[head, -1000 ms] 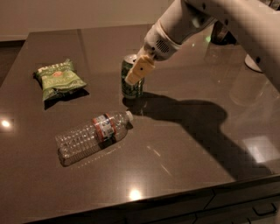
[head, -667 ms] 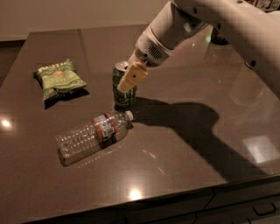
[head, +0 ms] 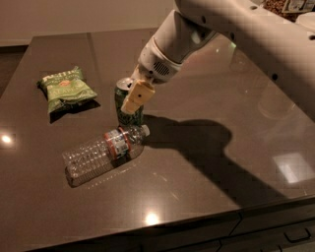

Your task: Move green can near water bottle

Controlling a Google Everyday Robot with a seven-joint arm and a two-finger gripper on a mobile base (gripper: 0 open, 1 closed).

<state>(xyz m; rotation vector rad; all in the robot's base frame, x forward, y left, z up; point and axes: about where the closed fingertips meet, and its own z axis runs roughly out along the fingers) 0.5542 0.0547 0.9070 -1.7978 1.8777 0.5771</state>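
The green can (head: 127,117) stands upright on the dark countertop (head: 206,162), just behind the capped end of the water bottle (head: 101,153). The bottle lies on its side, white cap pointing right toward the can, orange-and-white label around its middle. My gripper (head: 132,101) comes down from the upper right on a white arm and is opening at the can's upper part. One tan finger (head: 137,96) shows on the can's right side; the other is hidden behind the can. The can and bottle are very close; I cannot tell if they touch.
A flat green snack bag (head: 66,88) lies at the left of the counter. The counter's front edge (head: 197,219) runs along the bottom, with drawer fronts below. Objects stand at the far right corner (head: 295,10). The arm casts a wide shadow to the right of the can.
My gripper has moved left and toward the front, pushing the green can next to the bottle's cap. The bottle and snack bag have not moved.
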